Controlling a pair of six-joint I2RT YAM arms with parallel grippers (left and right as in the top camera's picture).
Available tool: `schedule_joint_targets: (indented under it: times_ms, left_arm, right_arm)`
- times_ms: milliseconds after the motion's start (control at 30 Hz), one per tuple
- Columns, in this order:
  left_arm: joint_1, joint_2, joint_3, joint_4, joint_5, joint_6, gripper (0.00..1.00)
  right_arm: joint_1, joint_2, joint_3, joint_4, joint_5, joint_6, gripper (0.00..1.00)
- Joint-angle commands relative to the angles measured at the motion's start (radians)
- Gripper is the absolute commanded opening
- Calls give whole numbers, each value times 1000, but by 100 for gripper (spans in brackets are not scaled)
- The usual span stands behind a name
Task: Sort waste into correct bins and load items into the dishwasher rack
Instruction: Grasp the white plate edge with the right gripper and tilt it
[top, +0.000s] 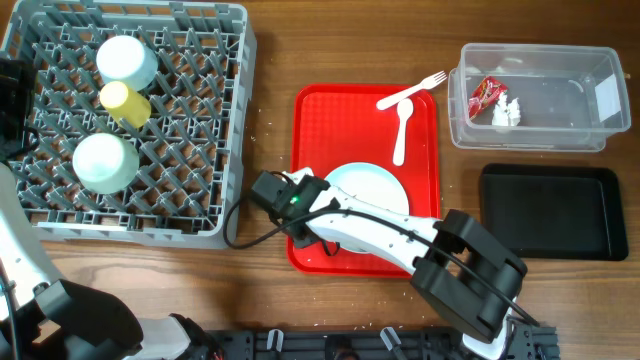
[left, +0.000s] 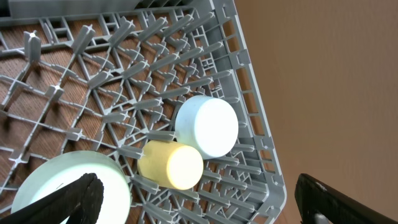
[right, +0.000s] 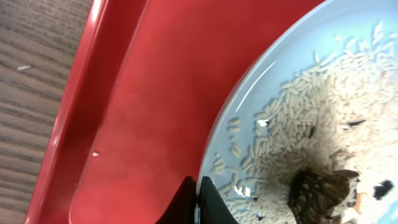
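Observation:
My right gripper (right: 198, 196) is shut on the left rim of the pale round plate (right: 298, 81), one finger above and one below. The plate (top: 365, 185) lies on the red serving tray (top: 320, 110) and carries rice-like food scraps (right: 323, 106) and a brown lump (right: 320, 193). A white fork (top: 410, 92) and spoon (top: 402, 130) lie on the tray's far end. My left gripper (left: 205, 205) hangs open above the grey dishwasher rack (left: 249, 62), which holds a light blue bowl (left: 208, 124), a yellow cup (left: 171, 165) and a pale green bowl (left: 62, 180).
At the right, a clear tub (top: 590, 130) contains a red-and-white wrapper (top: 487, 95) and a white tissue (top: 507, 113). A shallow black tray (top: 550, 210) lies in front of it. The rack (top: 200, 100) fills the left of the wooden table.

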Motion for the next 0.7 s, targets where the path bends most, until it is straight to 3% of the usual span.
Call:
schedule_joint_targets:
  times_ms: [0,400,667]
  left_arm:
    - [-3,-18,-3,3,5,-5,100]
    - [-3,-18,-3,3,5,-5,100]
    - [-3,-18,-3,3,5,-5,100]
  right_arm:
    - [-3,12,82,-30,94,14,4]
    - [-43,12,169,-183,206,93,4]
    - [-214,-9,179,-307,226,264,4]
